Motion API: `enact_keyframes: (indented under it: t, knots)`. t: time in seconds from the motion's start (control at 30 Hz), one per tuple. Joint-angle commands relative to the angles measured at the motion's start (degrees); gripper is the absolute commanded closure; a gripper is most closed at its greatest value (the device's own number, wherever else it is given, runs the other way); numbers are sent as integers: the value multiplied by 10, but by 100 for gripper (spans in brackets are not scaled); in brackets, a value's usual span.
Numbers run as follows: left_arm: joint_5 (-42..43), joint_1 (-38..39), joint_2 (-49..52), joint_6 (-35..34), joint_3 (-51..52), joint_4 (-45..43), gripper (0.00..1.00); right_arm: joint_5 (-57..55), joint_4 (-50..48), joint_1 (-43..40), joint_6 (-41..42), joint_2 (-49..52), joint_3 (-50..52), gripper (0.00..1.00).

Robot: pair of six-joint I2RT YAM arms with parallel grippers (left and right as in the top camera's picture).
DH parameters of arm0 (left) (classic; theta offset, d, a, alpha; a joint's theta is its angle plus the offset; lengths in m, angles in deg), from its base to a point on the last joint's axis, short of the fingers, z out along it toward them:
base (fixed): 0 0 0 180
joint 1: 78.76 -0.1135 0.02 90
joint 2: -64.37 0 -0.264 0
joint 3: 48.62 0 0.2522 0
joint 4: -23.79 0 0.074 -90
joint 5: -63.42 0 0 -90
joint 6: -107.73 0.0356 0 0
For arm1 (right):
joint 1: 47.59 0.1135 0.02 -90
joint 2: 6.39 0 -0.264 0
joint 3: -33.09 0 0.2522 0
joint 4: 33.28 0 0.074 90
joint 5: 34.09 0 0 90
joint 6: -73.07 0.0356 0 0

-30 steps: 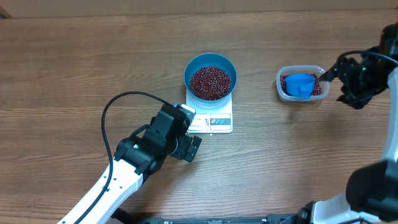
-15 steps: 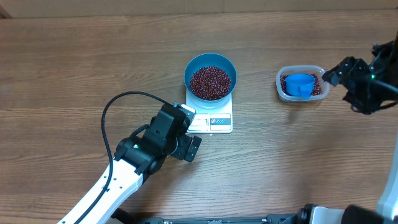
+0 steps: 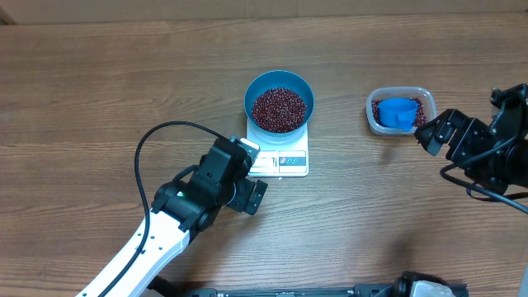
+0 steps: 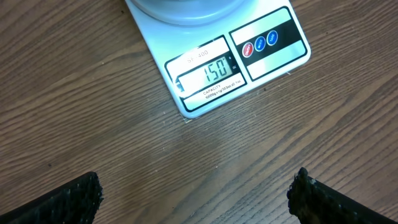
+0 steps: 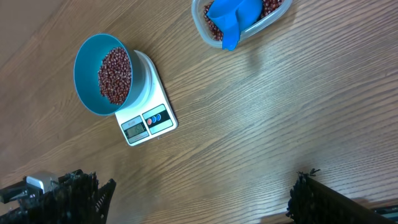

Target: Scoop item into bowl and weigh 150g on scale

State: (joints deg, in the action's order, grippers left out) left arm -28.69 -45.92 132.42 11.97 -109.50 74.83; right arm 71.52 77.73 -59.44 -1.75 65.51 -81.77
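Left claw (image 4: 196, 194) tips in view, scale (image 4: 214, 59) cut off at top

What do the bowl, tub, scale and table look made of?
Bowl: likely plastic, opaque blue, smooth even walls with a soft sheen.
Tub: clear plastic; the beans show through its wall.
Scale: white glossy plastic top, as it looks; light glints off it.
Table: wood or wood-look laminate, matte brown with running grain; can't tell which.
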Motion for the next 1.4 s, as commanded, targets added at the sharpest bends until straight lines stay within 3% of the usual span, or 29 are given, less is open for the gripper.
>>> enact_keyframes:
  t: [0.0, 0.53, 0.9, 1.2, 1.37]
  knots:
    - [5, -3, 1, 6, -13, 0, 0, -5, -2, 3, -2, -1, -14, 0]
    - [5, -3, 1, 6, -13, 0, 0, 2, -12, 3, -5, -1, -14, 0]
    - [5, -3, 1, 6, -13, 0, 0, -92, -193, 35, -38, -55, 5, 0]
    - [5, -3, 1, 6, -13, 0, 1, -74, -459, 36, -63, -202, 236, 0]
    - [5, -3, 1, 7, -13, 0, 1, -74, -671, 52, -65, -329, 461, 0]
